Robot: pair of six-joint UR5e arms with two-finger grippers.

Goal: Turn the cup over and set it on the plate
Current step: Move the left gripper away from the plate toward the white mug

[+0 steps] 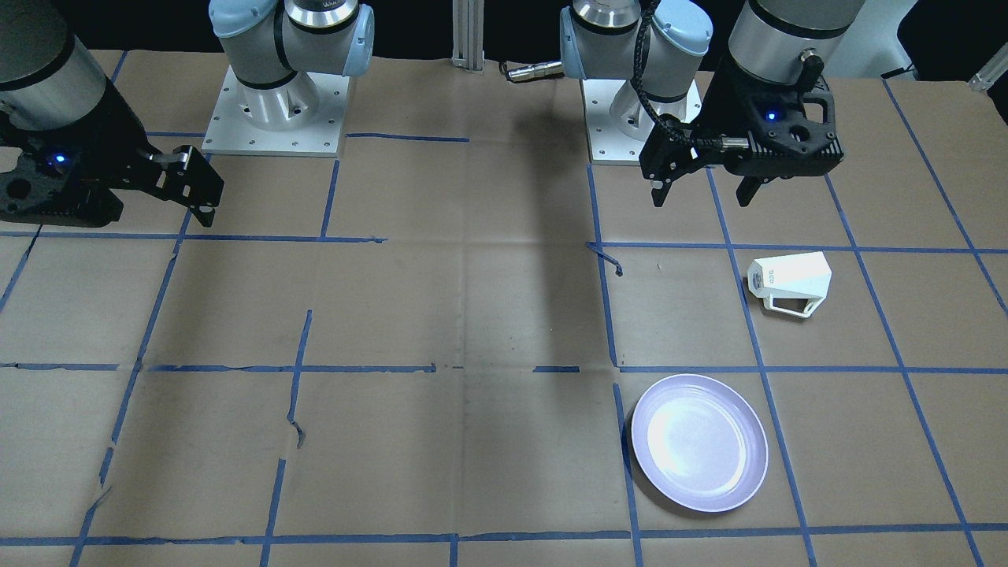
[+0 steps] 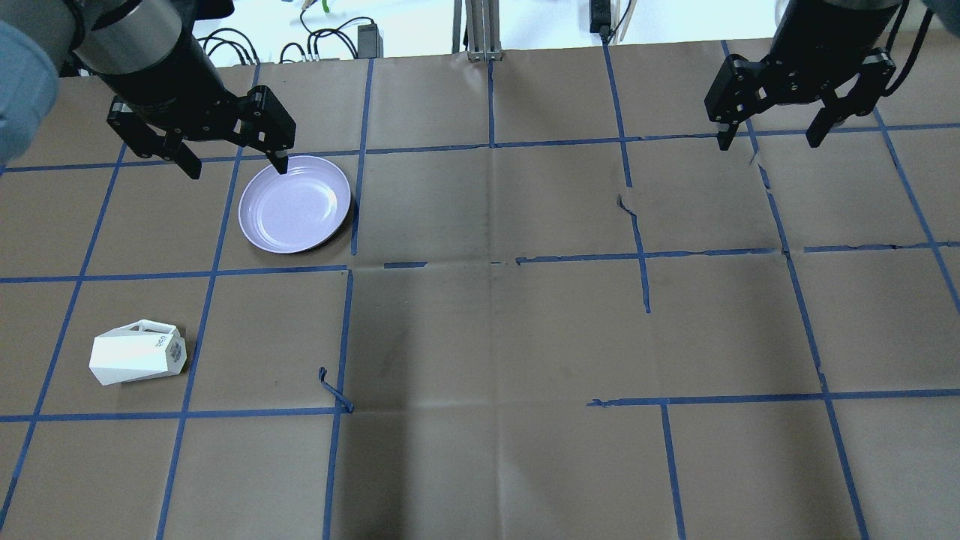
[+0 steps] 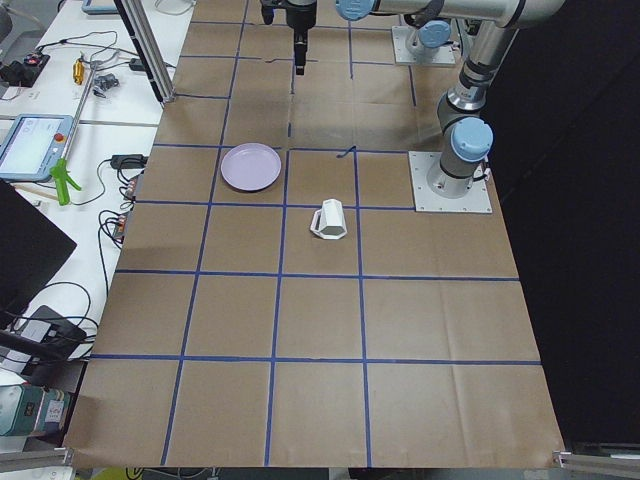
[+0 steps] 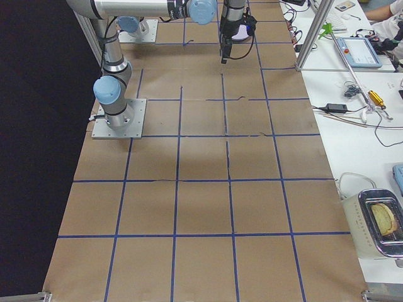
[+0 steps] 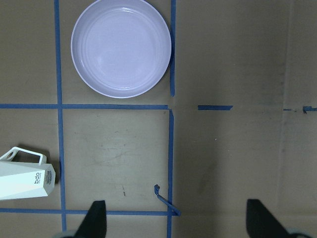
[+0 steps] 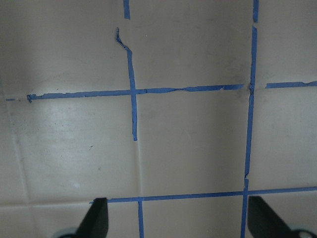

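The white faceted cup (image 1: 790,283) lies on its side on the brown paper, handle toward the plate, and shows in the overhead view (image 2: 137,354) and at the left wrist view's lower left edge (image 5: 25,173). The lavender plate (image 1: 699,441) sits empty one grid square away (image 2: 295,204) (image 5: 121,47). My left gripper (image 2: 238,169) (image 5: 178,220) is open and empty, held high above the table, off to the side of both cup and plate. My right gripper (image 2: 767,142) is open and empty, high over the table's other half (image 6: 178,220).
Blue tape lines grid the brown paper table (image 2: 495,322). A loose curl of tape (image 2: 334,390) sticks up near the cup's square. The two arm bases (image 1: 276,102) (image 1: 638,110) stand at the robot's edge. Benches with equipment (image 3: 60,130) line the table's opposite edge.
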